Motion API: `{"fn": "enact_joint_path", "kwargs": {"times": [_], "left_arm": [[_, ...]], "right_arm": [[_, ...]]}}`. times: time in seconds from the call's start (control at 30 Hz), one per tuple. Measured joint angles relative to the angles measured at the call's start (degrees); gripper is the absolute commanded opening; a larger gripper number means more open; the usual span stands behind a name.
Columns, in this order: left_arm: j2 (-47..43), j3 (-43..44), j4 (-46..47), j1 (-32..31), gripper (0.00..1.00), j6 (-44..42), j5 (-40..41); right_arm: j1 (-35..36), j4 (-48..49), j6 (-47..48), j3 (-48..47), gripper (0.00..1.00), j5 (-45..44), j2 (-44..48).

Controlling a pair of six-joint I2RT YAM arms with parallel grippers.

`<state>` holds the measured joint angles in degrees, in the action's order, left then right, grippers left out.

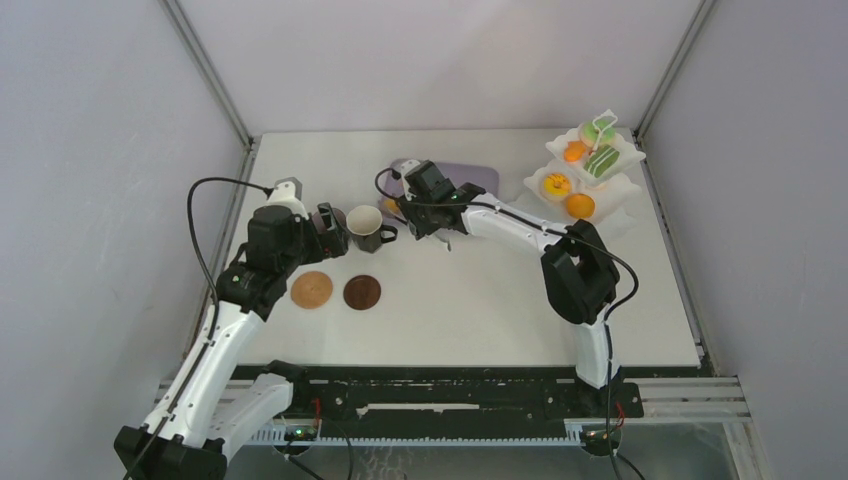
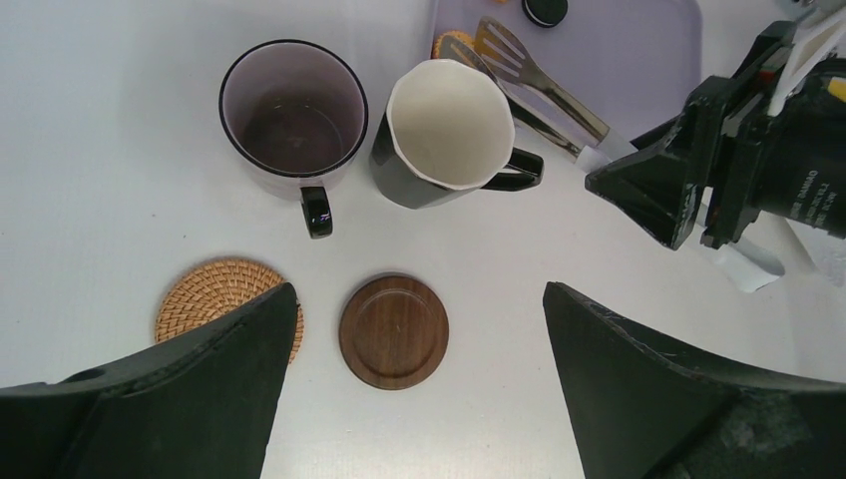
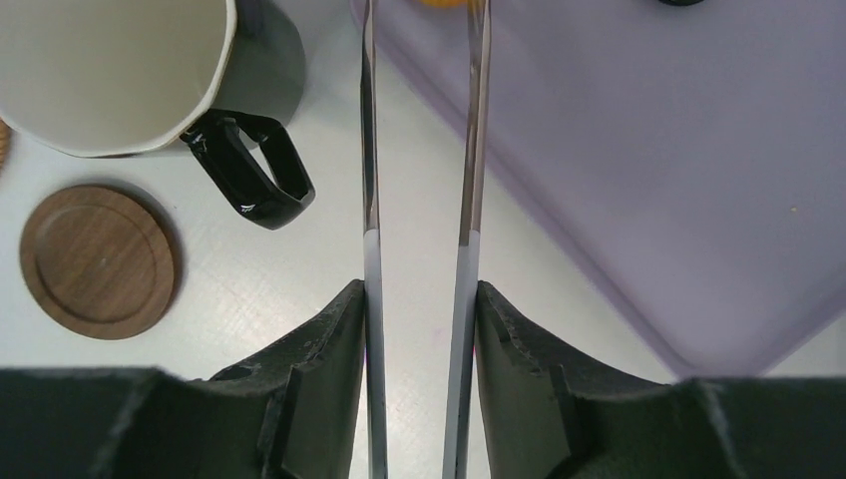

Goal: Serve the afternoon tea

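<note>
The mauve mug (image 2: 292, 115) and the dark mug with white inside (image 2: 449, 130) stand side by side on the table. In front of them lie a woven coaster (image 2: 214, 297) and a wooden coaster (image 2: 393, 331). My left gripper (image 2: 419, 291) is open and empty, above the coasters. My right gripper (image 3: 419, 289) is partly open around the white handles of the long tongs (image 3: 369, 150), whose tips reach over the lilac tray (image 3: 648, 150) near an orange doughnut (image 2: 454, 40). The white stand (image 1: 625, 160) at the back right holds several doughnuts and macarons. In the top view the left gripper (image 1: 328, 228) hides the mauve mug.
A dark macaron (image 2: 546, 10) lies on the tray. The right arm (image 1: 575, 265) stretches across the middle of the table from the near right. Grey walls close in the table on the left, back and right.
</note>
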<state>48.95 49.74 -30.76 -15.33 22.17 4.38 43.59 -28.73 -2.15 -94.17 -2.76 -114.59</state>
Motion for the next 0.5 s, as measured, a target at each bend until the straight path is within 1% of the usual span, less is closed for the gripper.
{"fn": "enact_joint_path", "kwargs": {"times": [0.5], "left_arm": [[0.17, 0.0, -0.04, 0.15, 0.98, -0.39, 0.0]], "right_arm": [[1.51, -1.84, 3.15, -0.37, 0.51, -7.08, -1.05]]}}
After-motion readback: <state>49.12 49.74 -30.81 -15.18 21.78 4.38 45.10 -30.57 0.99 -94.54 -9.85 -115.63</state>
